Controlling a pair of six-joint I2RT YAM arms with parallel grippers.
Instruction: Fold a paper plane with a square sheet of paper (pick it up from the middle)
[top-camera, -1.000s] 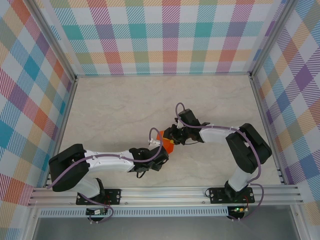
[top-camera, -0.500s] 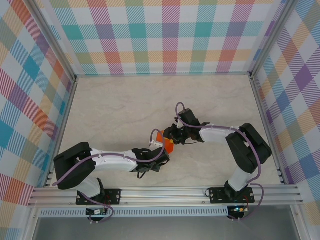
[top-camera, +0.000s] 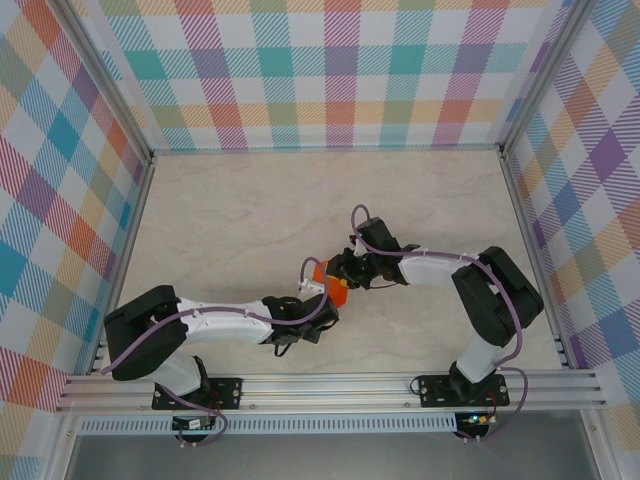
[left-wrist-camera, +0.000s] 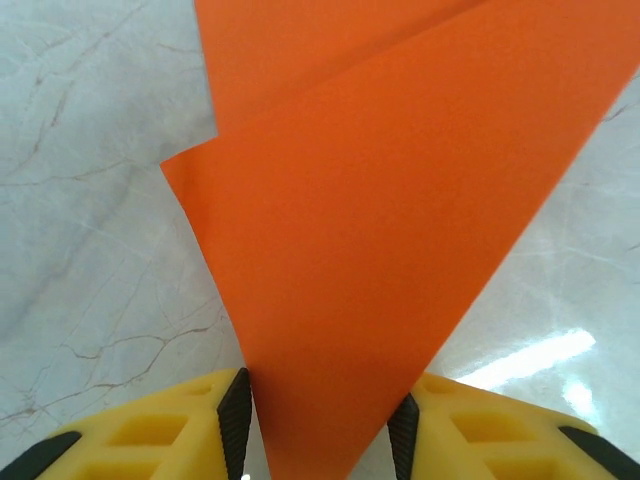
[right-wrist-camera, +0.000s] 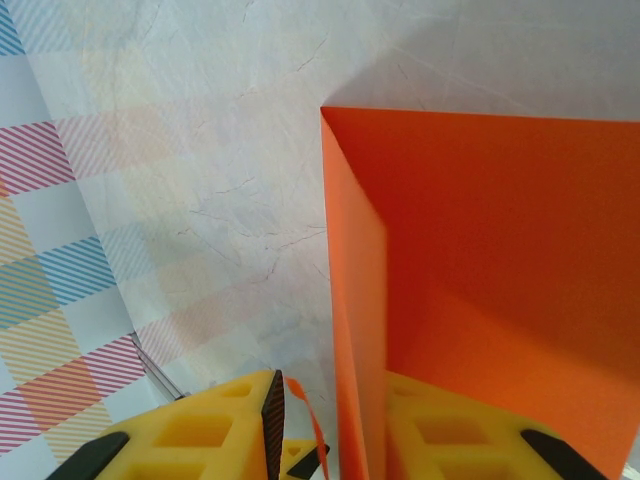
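mid-table, folded orange paper (top-camera: 336, 291), creased flap raised, seemingly pinched

The left arm (top-camera: 225, 325) has shifted. Its dark shoulder block now sits a shade nearer the square sheet of paper (top-camera: 335, 292) than a second ago, though slightly back from where it was half a second ago. The left gripper (left-wrist-camera: 320, 420) has nudged closer in on the sheet, and a sliver more orange shows at the sheet's far corner.
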